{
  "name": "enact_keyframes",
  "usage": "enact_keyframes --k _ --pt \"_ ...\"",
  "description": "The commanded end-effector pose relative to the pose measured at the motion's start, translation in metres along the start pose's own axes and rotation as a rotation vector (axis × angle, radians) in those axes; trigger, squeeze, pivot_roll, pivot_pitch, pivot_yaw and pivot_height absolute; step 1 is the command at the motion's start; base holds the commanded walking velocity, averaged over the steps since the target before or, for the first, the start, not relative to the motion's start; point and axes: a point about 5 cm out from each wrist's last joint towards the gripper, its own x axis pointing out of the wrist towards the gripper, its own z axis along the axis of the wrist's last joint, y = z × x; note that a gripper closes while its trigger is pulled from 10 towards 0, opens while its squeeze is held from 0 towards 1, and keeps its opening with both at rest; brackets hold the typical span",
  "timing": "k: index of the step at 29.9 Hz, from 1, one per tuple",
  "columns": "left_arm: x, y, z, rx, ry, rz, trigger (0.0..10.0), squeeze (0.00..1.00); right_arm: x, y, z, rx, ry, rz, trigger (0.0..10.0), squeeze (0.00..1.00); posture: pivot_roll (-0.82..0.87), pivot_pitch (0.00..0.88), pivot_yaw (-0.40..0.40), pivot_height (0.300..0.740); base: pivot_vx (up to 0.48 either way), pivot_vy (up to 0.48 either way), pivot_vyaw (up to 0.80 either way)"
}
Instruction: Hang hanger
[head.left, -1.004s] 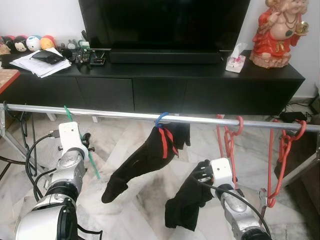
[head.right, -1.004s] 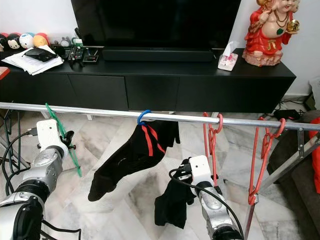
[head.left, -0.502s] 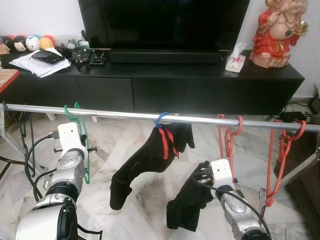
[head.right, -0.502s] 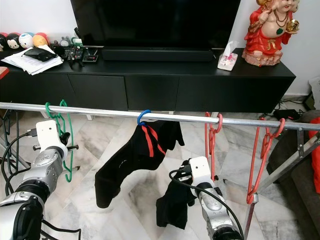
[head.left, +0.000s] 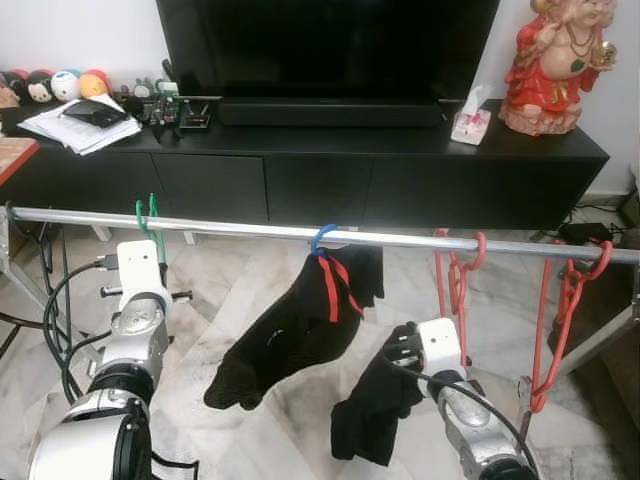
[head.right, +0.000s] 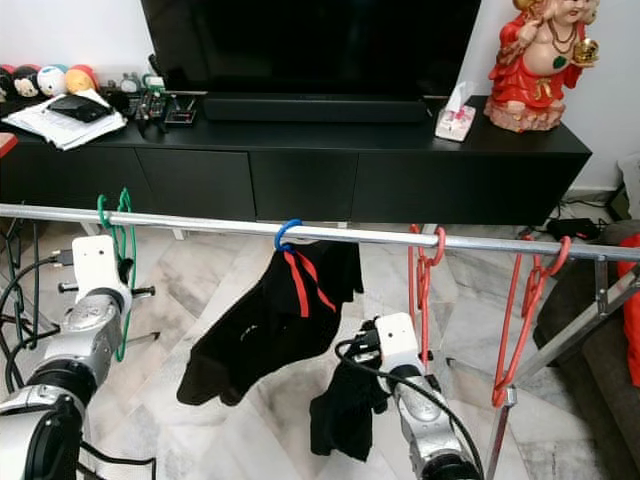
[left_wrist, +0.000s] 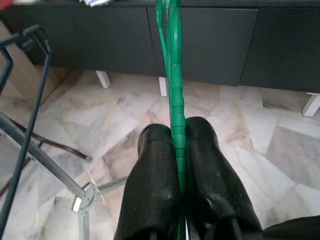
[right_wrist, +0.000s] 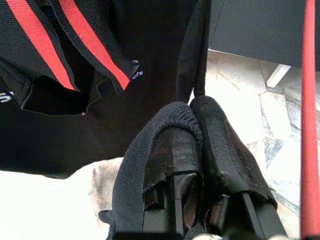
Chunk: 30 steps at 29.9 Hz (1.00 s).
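Observation:
A green hanger (head.right: 122, 235) hangs upright, its hook over the silver rail (head.left: 250, 229) near the rail's left end. My left gripper (left_wrist: 178, 131) is shut on the hanger's green bar, just below the rail. A black garment with red stripes (head.left: 300, 320) hangs from a blue hook (head.left: 323, 237) at the middle of the rail. My right gripper (right_wrist: 197, 112) is shut on a fold of black cloth (head.left: 375, 410) that droops below it, right of the garment and under the rail.
Two red hangers (head.left: 455, 270) (head.left: 565, 300) hang on the rail's right part. Behind the rail stands a black TV console (head.left: 300, 170) with a TV, papers, a tissue box and a red statue (head.left: 555, 65). Rack legs (left_wrist: 45, 165) stand on the marble floor.
The green hanger has swung from a slant to upright and now hangs edge-on with its hook over the rail. The striped garment sways a little. The right gripper keeps its hold.

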Motion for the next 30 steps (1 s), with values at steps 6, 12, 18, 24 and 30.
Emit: enact_keyframes --k 6,12,18,24,30 --pt "-0.013 -0.006 0.001 0.036 -0.130 -0.072 0.0 0.00 0.002 0.003 0.007 -0.004 -0.040 0.001 10.0 0.00 -0.16 0.000 -0.005 0.740 0.000 0.000 0.00" --pt "-0.032 -0.010 -0.013 0.025 -0.184 -0.136 0.0 0.00 0.001 0.003 0.005 -0.003 -0.035 0.001 10.0 0.00 -0.16 0.000 -0.005 0.740 0.000 0.000 0.00" --pt "-0.057 -0.003 -0.038 0.019 -0.184 -0.144 7.8 0.00 0.001 0.003 0.005 -0.002 -0.039 -0.001 10.0 0.00 -0.15 0.000 -0.005 0.740 0.000 0.000 0.00" --pt "-0.093 0.007 -0.071 -0.003 -0.153 -0.101 10.0 0.00 0.000 0.003 0.006 0.001 -0.049 -0.002 10.0 0.00 -0.15 0.000 -0.002 0.740 0.000 0.000 0.00" --pt "-0.109 0.004 -0.103 0.046 -0.033 -0.107 10.0 0.00 -0.001 0.003 0.005 0.002 -0.051 -0.002 10.0 0.00 -0.15 0.000 0.002 0.740 0.000 0.000 0.00"
